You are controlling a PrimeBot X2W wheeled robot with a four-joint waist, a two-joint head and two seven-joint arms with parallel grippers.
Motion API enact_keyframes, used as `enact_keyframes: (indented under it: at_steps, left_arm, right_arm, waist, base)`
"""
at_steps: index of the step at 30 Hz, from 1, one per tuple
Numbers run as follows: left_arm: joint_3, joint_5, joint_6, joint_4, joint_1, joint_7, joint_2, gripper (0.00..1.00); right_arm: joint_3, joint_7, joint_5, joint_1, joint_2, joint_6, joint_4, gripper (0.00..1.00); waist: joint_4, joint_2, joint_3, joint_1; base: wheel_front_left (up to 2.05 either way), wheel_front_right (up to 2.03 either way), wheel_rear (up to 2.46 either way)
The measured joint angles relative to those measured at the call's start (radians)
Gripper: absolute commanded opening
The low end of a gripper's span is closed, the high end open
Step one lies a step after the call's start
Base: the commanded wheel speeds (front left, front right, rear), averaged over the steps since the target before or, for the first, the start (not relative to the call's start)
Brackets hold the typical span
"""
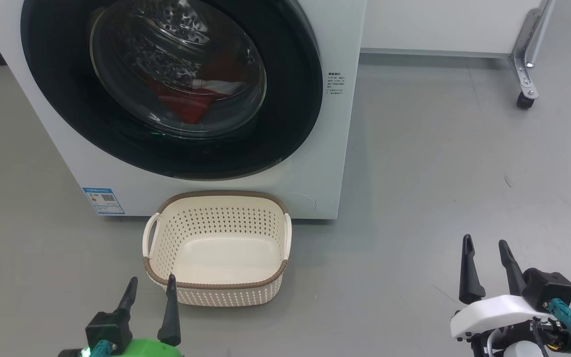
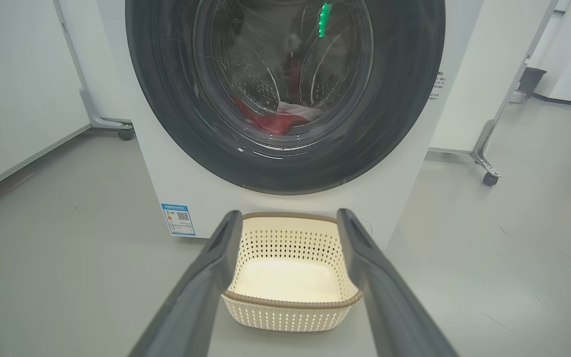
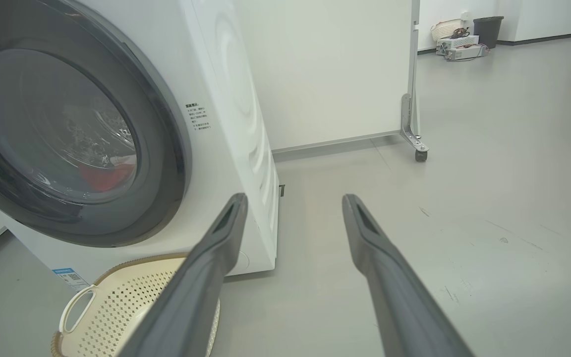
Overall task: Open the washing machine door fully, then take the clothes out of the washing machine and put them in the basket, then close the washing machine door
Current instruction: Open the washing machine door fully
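Left pincer [image 1: 151, 280] and right pincer [image 1: 485, 241] gape wide, holding nothing. Basket [image 1: 226, 297] sits just ahead of the left pincer; beyond it, the shut door [image 1: 67, 124], clothes [image 1: 191, 104] behind its glass.

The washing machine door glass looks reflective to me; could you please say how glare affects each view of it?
Head view: bright highlights streak the washing machine door, yet the red clothes read clearly; left wrist view: a green reflection and fine streaks cross the glass; right wrist view: seen obliquely, the glass looks hazy and the clothes dim.
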Motion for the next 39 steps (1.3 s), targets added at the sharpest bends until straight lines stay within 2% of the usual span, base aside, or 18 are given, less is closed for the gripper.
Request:
enact_keyframes:
  at_steps: [35, 36, 38, 39]
  left_arm:
    - [0.002, -0.003, 0.008, -0.003, -0.006, 0.0, 0.0, 1.0]
    - [0.002, -0.003, 0.008, -0.003, -0.006, 0.0, 0.0, 1.0]
    - [0.002, -0.003, 0.008, -0.003, -0.006, 0.0, 0.0, 1.0]
    - [0.002, -0.003, 0.008, -0.003, -0.006, 0.0, 0.0, 1.0]
  right_arm:
    - [0.014, 0.0, -0.016, -0.012, 0.0, 0.0, 0.02, 1.0]
    - [0.014, 0.0, -0.016, -0.012, 0.0, 0.0, 0.021, 0.76]
    - [0.014, 0.0, -0.016, -0.013, 0.0, 0.0, 0.024, 0.0]
    - [0.015, 0.0, -0.017, -0.013, 0.0, 0.001, 0.027, 0.0]
  waist:
    - [0.0, 0.0, -0.006, 0.0]
    - [0.0, 0.0, -0.006, 0.0]
    - [-0.001, 0.0, -0.007, 0.0]
    - [-0.001, 0.0, -0.007, 0.0]
  base:
    - [0.0, 0.0, 0.0]
    - [0.0, 0.0, 0.0]
    - [0.0, 0.0, 0.0]
    - [0.0, 0.0, 0.0]
